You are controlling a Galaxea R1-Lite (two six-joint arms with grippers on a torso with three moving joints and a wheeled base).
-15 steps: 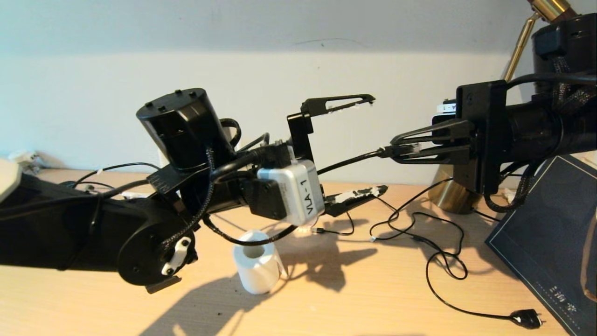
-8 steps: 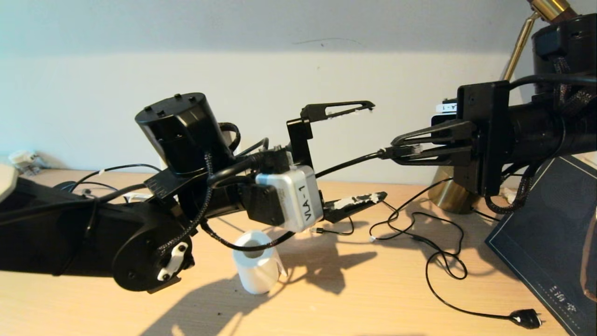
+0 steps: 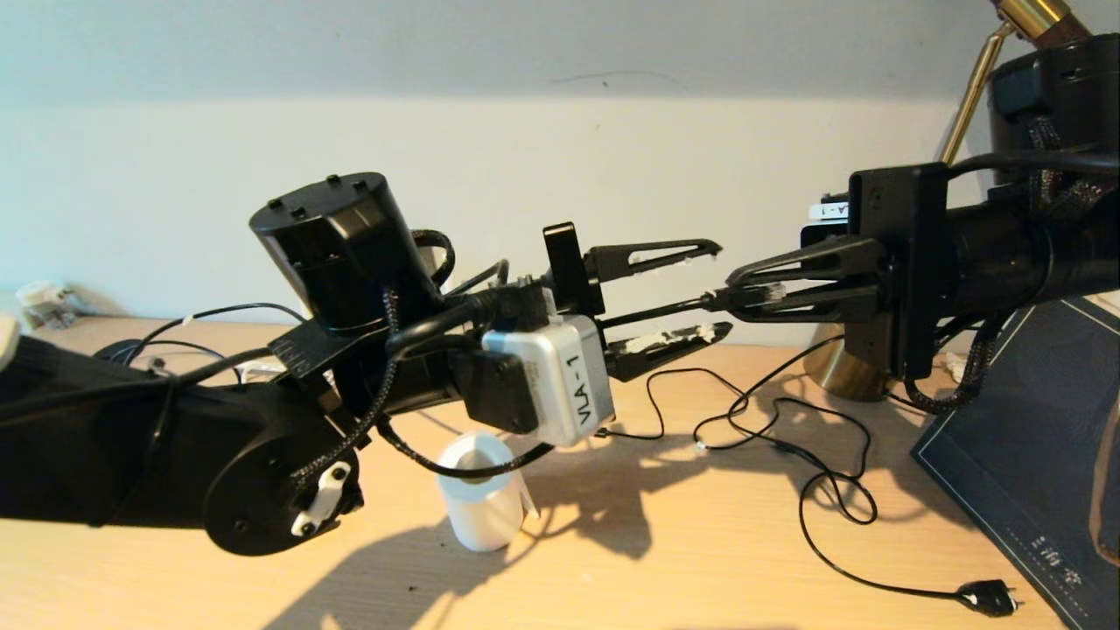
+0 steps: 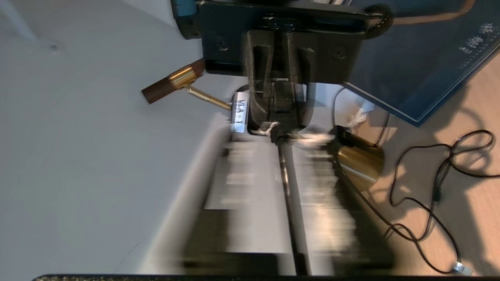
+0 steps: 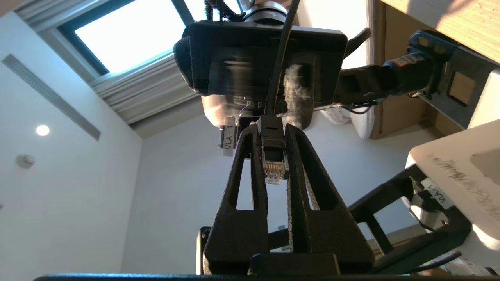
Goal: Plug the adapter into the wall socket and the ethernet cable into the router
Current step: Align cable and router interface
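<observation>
Head view: I see both arms raised above the wooden desk, their grippers facing tip to tip with one ethernet cable strung between them. Its long axis runs nearly level across the picture, climbing slightly toward my right side. The left gripper has its two fingers part way apart, one above and one below the cable; I cannot tell whether they touch it. The right gripper has its jaws pressed onto the cable's plug end.

On the desk I count one dark blue book at the right, one brass lamp base behind it, one white paper roll standing upright under the left arm, and one thin black cord looping across to a two-pin plug near the front edge.

In the right wrist view the plug is clear plastic with a row of gold contacts, its black boot pinched between the two black fingers, the contact end pointing back toward the wrist and the black cable leading off toward the left gripper.
</observation>
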